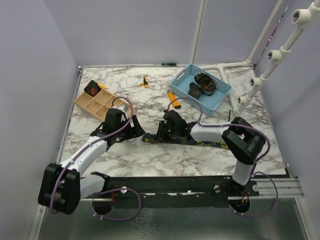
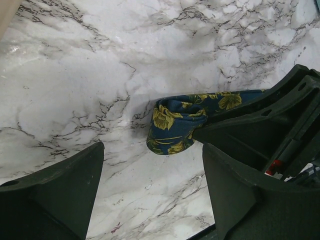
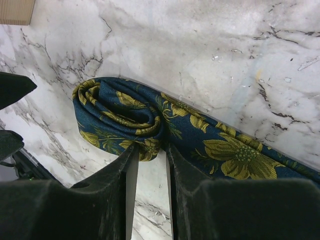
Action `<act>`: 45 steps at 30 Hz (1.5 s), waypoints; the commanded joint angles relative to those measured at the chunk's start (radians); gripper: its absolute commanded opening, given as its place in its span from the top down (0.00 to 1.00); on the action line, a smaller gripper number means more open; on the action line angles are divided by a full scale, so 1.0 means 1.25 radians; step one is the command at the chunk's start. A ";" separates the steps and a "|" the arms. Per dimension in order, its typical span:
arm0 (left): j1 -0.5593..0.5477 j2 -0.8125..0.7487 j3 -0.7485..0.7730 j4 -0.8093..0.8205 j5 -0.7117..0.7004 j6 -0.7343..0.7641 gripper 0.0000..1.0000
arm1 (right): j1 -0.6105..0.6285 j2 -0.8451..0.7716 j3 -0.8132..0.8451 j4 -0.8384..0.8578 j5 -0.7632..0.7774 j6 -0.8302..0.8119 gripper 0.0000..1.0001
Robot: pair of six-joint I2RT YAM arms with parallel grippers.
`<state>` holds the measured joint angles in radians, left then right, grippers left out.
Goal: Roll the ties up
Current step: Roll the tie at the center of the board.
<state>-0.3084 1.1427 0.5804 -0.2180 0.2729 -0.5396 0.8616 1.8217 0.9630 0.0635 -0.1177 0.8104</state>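
Note:
The navy tie with yellow-green flowers (image 1: 206,143) lies on the marble table under my right arm, its left end rolled into a loose coil (image 3: 117,112). My right gripper (image 3: 150,155) is shut on the near edge of that coil and shows in the top view (image 1: 161,132). My left gripper (image 2: 152,200) is open wide and empty, just short of the coil (image 2: 172,125); in the top view it (image 1: 136,129) sits left of the coil. A dark coil with red marks (image 1: 92,89) sits in the wooden organizer (image 1: 107,111).
A blue basket (image 1: 220,97) at the back right holds dark coils (image 1: 205,82). Orange-handled tools (image 1: 172,96) lie beside it and further back (image 1: 145,82). White pipe framing (image 1: 240,102) stands at the right. The two grippers are close together.

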 commanded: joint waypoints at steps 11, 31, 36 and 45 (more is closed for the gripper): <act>0.004 0.024 -0.006 0.042 0.076 0.056 0.22 | -0.005 0.036 -0.042 0.017 0.017 -0.038 0.72; -0.013 0.143 -0.030 0.220 0.101 0.086 0.32 | -0.006 0.024 0.000 0.006 -0.003 -0.066 0.71; -0.016 0.183 -0.036 0.229 0.141 0.102 0.35 | -0.007 0.029 0.017 -0.004 0.003 -0.072 0.71; -0.029 0.223 -0.037 0.243 0.151 0.102 0.41 | -0.007 0.029 0.047 -0.014 0.012 -0.078 0.71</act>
<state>-0.3408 1.3994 0.5373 0.0586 0.4301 -0.4252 0.8570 1.8389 0.9855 0.0860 -0.1257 0.7391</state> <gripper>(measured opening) 0.602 0.287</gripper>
